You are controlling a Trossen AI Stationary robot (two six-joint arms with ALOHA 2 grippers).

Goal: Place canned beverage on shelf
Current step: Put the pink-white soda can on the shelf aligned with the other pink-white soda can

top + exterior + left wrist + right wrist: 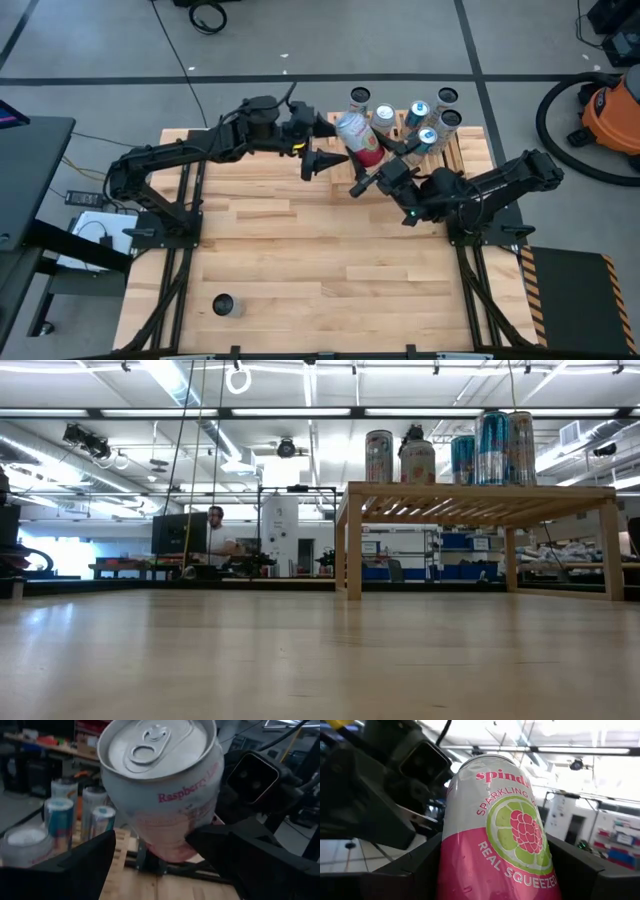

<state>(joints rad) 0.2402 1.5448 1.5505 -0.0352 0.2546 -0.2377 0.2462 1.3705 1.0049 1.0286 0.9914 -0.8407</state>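
Pink-and-white raspberry sparkling-water can (pixel 358 138) held off the counter, clamped in right gripper (pixel 372 172) fingers; left gripper (pixel 322 160) fingers released beside it. Light-wood slatted shelf (pixel 465 150) placement pending.

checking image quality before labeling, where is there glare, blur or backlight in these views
Low view: bright ceiling strip lights glare behind the shelf, so the cans on it read dim. Right wrist view: the pink can is sharp, the room behind washed out by light. Left wrist view: the same can's lid is fairly clear, but the near fingers are dark and blurred. High view: even light, soft shadows.
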